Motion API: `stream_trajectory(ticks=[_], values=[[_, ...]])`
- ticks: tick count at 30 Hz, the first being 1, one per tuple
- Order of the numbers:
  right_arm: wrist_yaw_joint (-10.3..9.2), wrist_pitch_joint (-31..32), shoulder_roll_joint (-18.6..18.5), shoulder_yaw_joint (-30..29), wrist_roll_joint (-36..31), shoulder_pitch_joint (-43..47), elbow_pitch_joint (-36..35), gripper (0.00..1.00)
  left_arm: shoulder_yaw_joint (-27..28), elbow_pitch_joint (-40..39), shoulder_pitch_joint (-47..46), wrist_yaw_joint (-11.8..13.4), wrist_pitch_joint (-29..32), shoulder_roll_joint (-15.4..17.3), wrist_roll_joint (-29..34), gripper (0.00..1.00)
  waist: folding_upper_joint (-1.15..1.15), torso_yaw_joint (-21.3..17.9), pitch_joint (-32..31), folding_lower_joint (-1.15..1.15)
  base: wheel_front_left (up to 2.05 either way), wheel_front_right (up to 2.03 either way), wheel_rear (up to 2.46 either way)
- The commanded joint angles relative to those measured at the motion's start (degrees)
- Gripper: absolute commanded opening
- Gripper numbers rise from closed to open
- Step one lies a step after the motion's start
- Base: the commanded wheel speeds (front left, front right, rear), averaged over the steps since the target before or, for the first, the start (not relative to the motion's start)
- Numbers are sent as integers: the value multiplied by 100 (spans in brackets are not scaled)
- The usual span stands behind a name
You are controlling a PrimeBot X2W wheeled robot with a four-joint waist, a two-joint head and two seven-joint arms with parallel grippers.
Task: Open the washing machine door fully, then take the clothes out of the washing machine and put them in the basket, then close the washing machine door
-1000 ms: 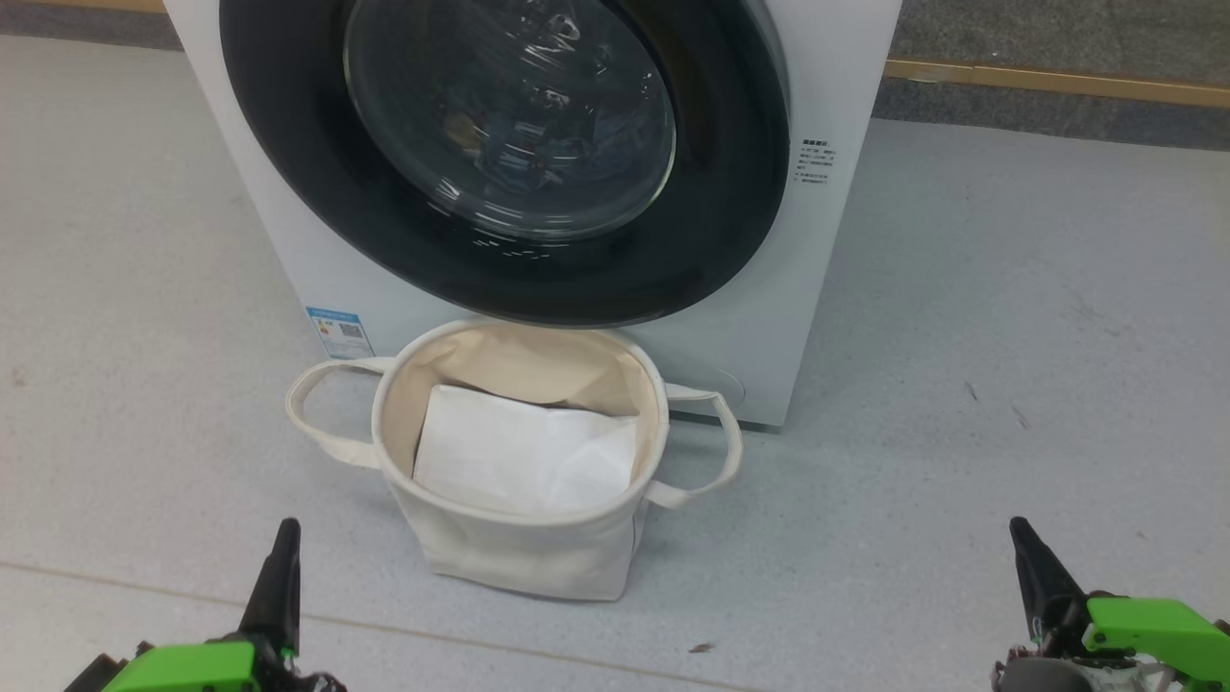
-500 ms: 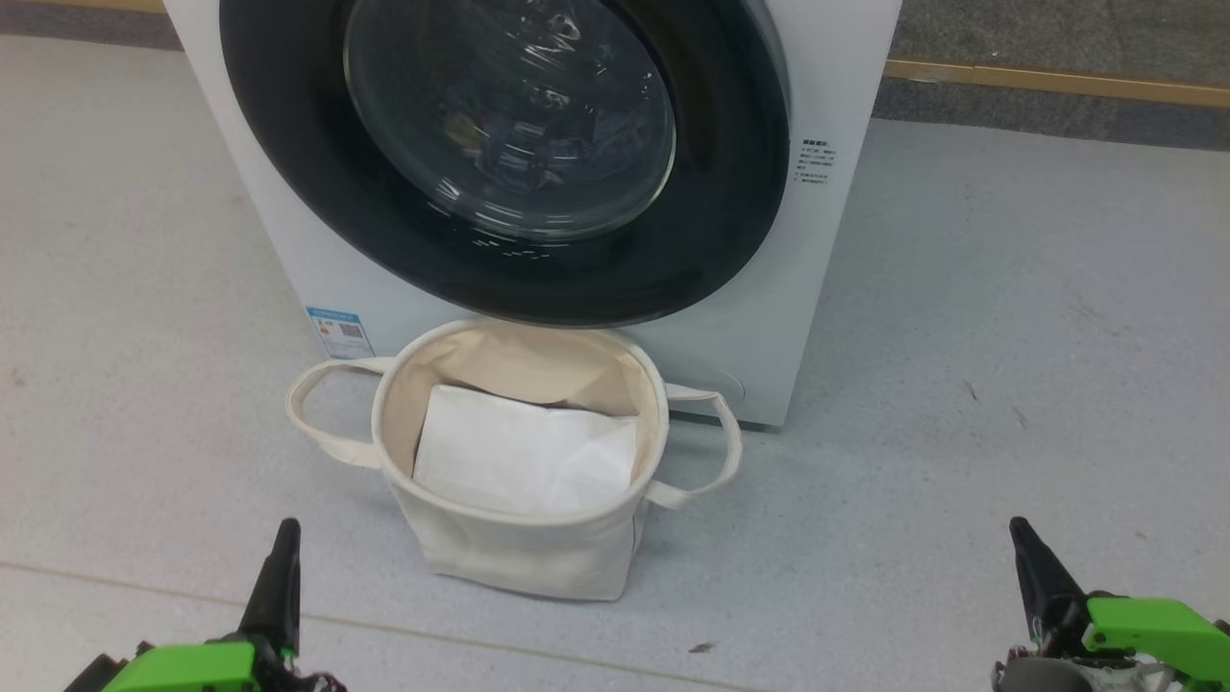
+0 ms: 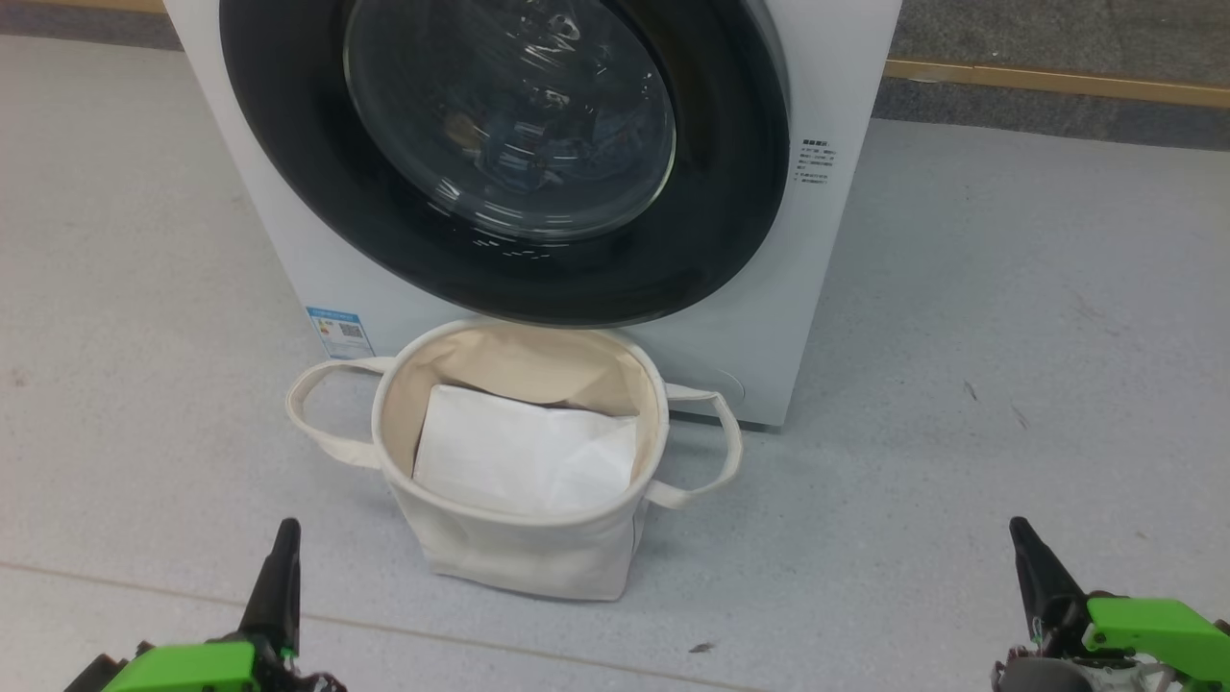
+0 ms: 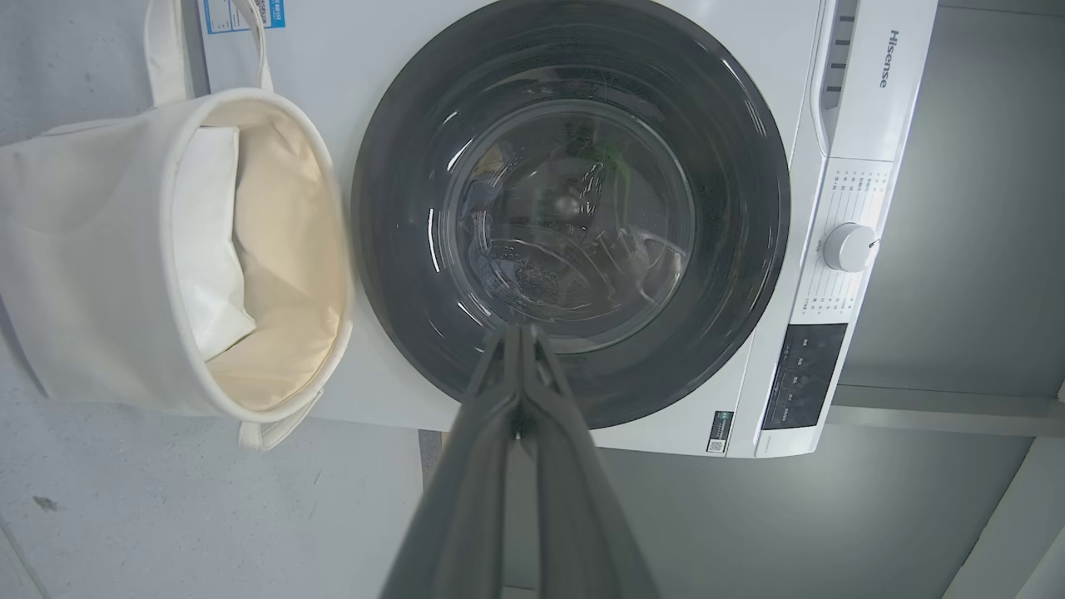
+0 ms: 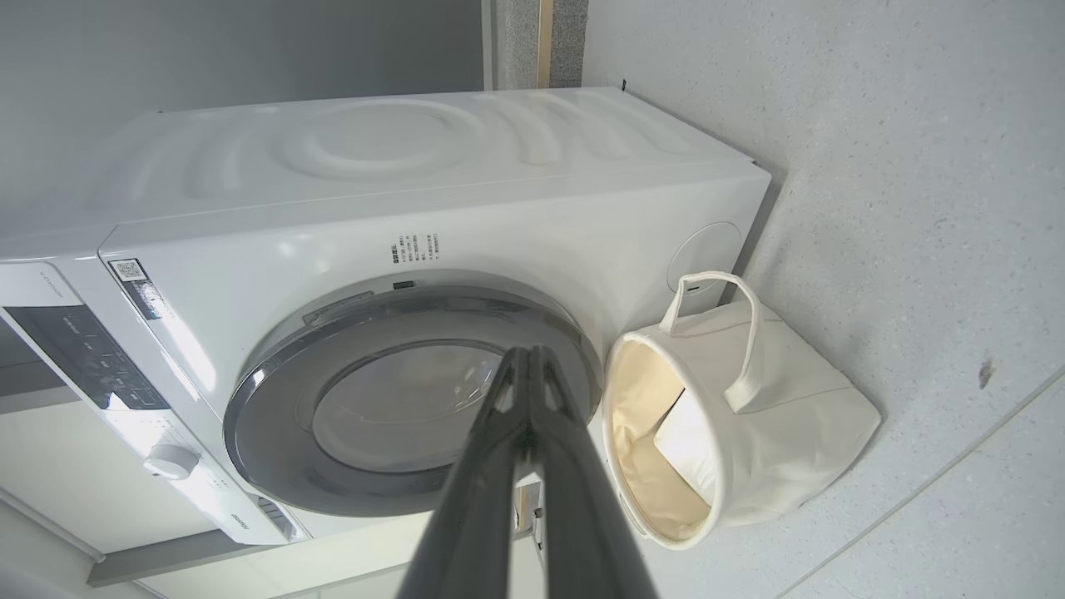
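The washing machine (image 3: pixel 826 240) stands straight ahead. Its door (image 3: pixel 509 115) stands slightly ajar, black rim around dark glass. Through the glass (image 4: pixel 570 216) I see only reflections; the clothes are hidden. The cream basket (image 3: pixel 519 548) sits on the floor right in front of the machine, under the door's lower rim. My left gripper (image 3: pixel 285 538) is at the lower left and my right gripper (image 3: pixel 1020 533) at the lower right, both well short of the basket. Each has its fingers pressed together on nothing, as the left wrist view (image 4: pixel 520 333) and the right wrist view (image 5: pixel 528 353) show.
A folded plain white sheet (image 3: pixel 524 452) lies inside the basket. The control panel with a round knob (image 4: pixel 847 247) runs along the machine's top edge. A blue sticker (image 3: pixel 338 330) marks the lower left front. Grey floor spreads on both sides, with a wooden strip (image 3: pixel 1057 82) behind.
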Motion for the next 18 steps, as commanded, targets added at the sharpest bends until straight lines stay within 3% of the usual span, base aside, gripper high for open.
stream_trajectory(ticks=[1,18], values=[[30,41,-34,111,34,-287,-212,0,191,-220,-139,9,44,36,-24,0,0,0,0,0,0,0,0],[30,41,-34,111,34,-287,-212,0,191,-220,-139,9,44,36,-24,0,0,0,0,0,0,0,0]])
